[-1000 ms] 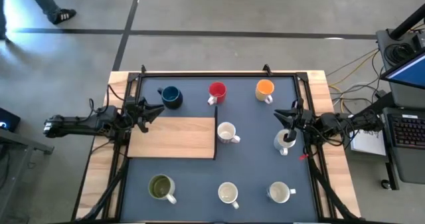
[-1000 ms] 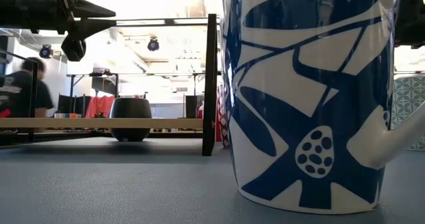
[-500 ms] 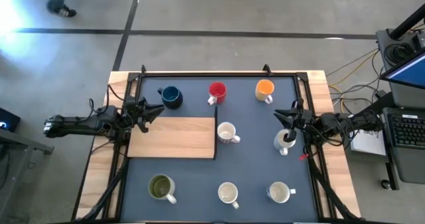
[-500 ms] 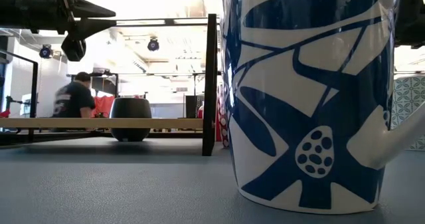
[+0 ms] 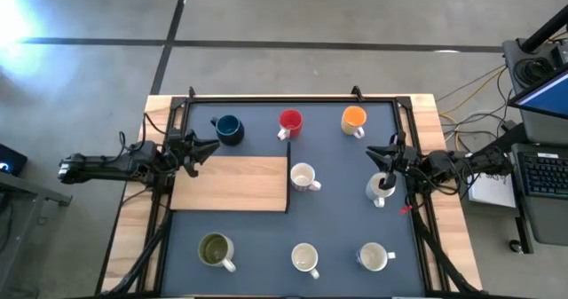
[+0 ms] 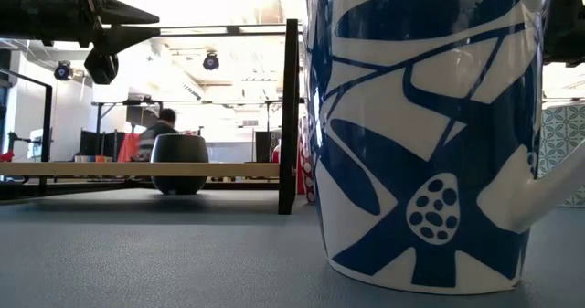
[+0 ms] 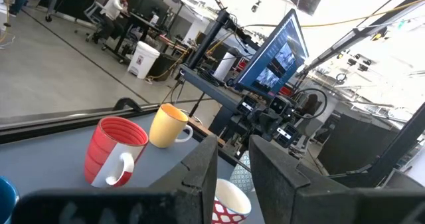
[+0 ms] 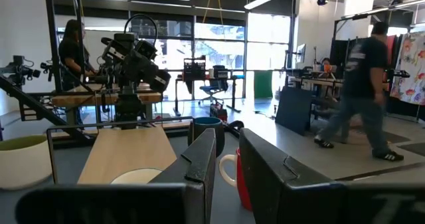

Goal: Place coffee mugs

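From above we see eight mugs on the dark mat (image 5: pixel 346 157). Along the far edge stand the dark blue mug (image 5: pixel 230 129), the red mug (image 5: pixel 290 121) and the orange mug (image 5: pixel 354 119). In the middle row, one white mug (image 5: pixel 303 177) sits just beside the edge of the wooden board (image 5: pixel 233 184), and a second white mug (image 5: pixel 380 189) stands near the mat's right side. Along the near edge we find the olive green mug (image 5: pixel 215 250), a third white mug (image 5: pixel 305 259) and a fourth white mug (image 5: pixel 374 257). The left gripper (image 5: pixel 206 148) hangs over the far left corner of the board, near the dark blue mug but apart from it; in its wrist view we see a narrow gap between its fingers (image 7: pixel 199 174) with nothing in it. The right gripper (image 5: pixel 383 162) hangs above the middle-row white mug on the right; it does not touch the mug. Its wrist view also shows the fingers (image 8: pixel 199 164) slightly parted and empty. In the low view a blue-patterned white mug (image 6: pixel 425 134) fills the foreground.
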Robot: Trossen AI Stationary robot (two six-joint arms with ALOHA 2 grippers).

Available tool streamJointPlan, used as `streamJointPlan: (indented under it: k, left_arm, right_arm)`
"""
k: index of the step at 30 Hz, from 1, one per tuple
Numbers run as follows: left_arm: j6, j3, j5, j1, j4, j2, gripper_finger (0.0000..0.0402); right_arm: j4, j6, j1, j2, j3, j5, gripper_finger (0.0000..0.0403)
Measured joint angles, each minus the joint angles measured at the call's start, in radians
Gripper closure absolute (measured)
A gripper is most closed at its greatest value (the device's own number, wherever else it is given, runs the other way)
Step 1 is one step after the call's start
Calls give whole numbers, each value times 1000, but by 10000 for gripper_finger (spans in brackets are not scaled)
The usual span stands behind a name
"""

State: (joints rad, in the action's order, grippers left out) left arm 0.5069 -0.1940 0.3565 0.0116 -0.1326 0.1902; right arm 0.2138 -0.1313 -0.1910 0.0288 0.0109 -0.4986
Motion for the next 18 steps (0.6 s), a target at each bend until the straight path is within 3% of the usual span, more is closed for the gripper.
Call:
streamJointPlan:
  k: [12, 18]
  left_arm:
    - [0, 0, 0, 0, 0, 0, 331]
    - [-90, 0, 0, 0, 3, 0, 331]
  right_arm:
    - [0, 0, 0, 0, 0, 0, 344]
    - [0, 0, 0, 0, 0, 0, 344]
